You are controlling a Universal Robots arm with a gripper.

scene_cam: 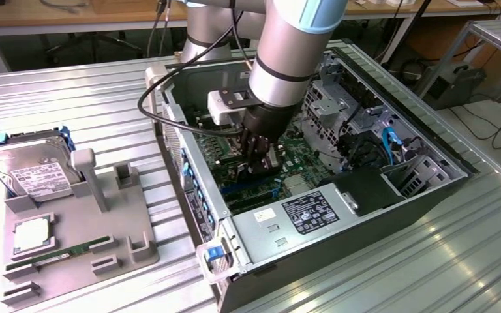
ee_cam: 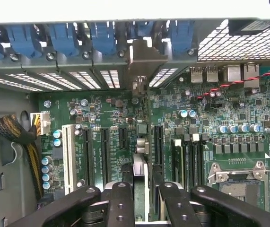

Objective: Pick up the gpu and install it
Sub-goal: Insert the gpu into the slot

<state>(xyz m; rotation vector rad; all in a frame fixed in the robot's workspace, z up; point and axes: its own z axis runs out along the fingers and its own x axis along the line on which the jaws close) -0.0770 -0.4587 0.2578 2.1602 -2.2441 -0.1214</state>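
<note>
**Bright room, dark inside the computer**

The exterior view is bright and even. The ribbed metal table (scene_cam: 381,261) shines with pale glare. Inside the open computer case (scene_cam: 425,195) it is darker, with soft shadow under the arm (scene_cam: 289,45). In the wrist view the green board (ee_cam: 125,118) is well lit, and the near black fingers (ee_cam: 120,208) look blurry.

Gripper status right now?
Gripper: part open around the gpu, which stands edge-on in a motherboard slot inside the computer case.

gpu (ee_cam: 141,182) mostly hidden between the fingers (ee_cam: 120,203), perhaps edge-on.
</note>
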